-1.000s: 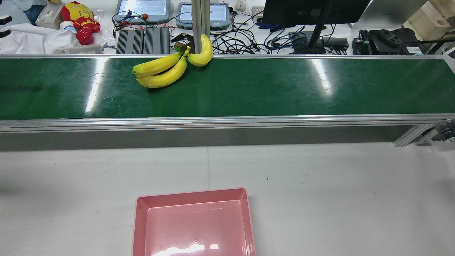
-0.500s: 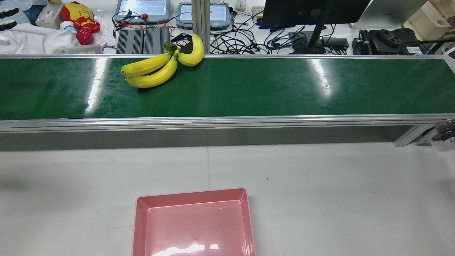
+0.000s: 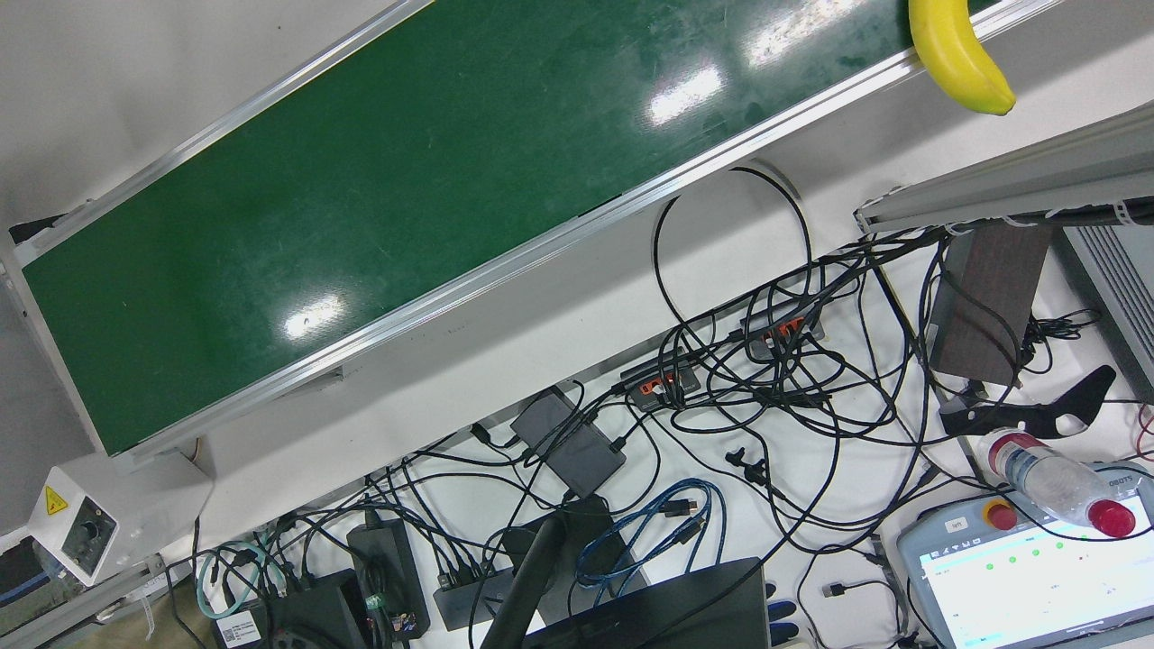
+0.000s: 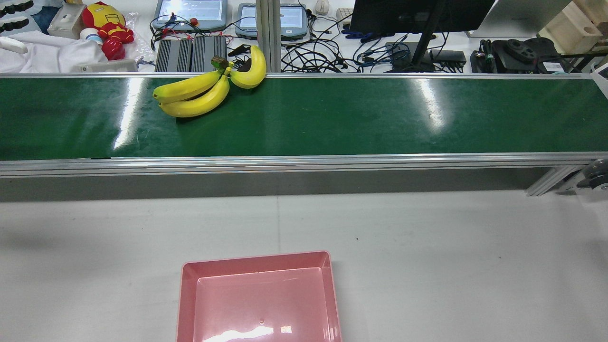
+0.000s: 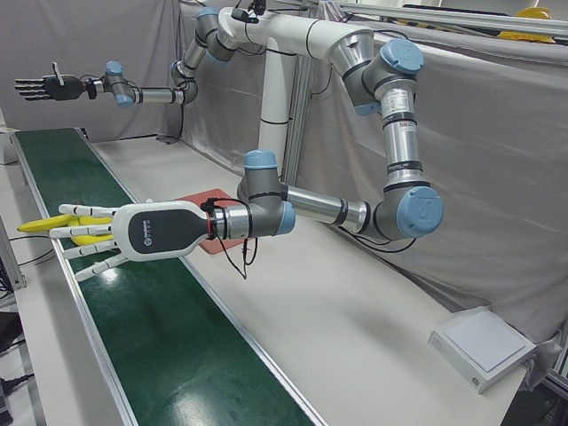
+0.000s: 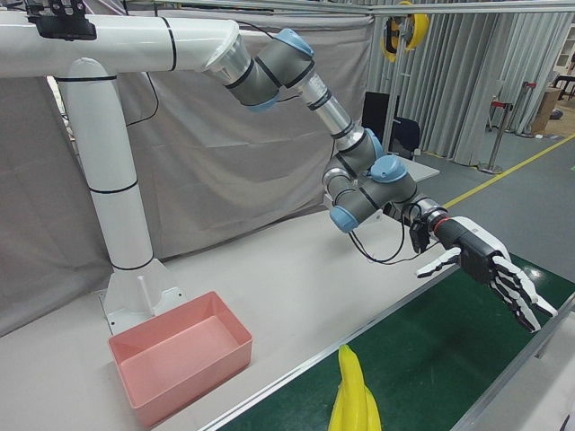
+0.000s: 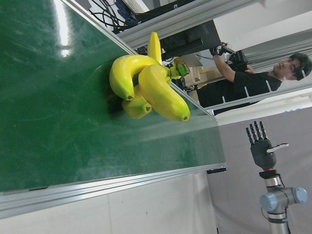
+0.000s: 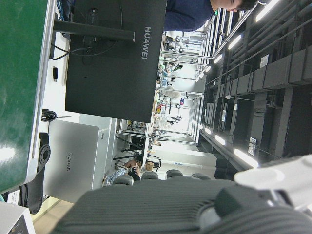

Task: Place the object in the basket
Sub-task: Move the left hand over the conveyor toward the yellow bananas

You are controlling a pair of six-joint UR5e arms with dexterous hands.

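Note:
A bunch of yellow bananas [image 4: 194, 97] lies on the far edge of the green conveyor belt [image 4: 332, 118], left of centre in the rear view. One of its tips shows in the front view [image 3: 956, 54]. My left hand [image 5: 98, 235] is open with fingers spread, hovering over the belt just short of the bananas [image 5: 31, 226]. The left hand view shows them close [image 7: 146, 87]. My right hand [image 6: 490, 269] is open and empty, held above the belt far from the bananas [image 6: 355, 400]. The pink basket [image 4: 259, 297] stands empty on the white table.
Monitor [image 4: 418, 14], cables, tablets and a red-and-yellow plush toy [image 4: 107, 26] lie behind the belt's far rail. The belt's aluminium near rail [image 4: 304, 161] runs between belt and table. The arms' white pedestal [image 6: 117, 224] stands behind the basket [image 6: 180, 355].
The bananas have travelled to the left along the belt in the rear view. The basket has not moved.

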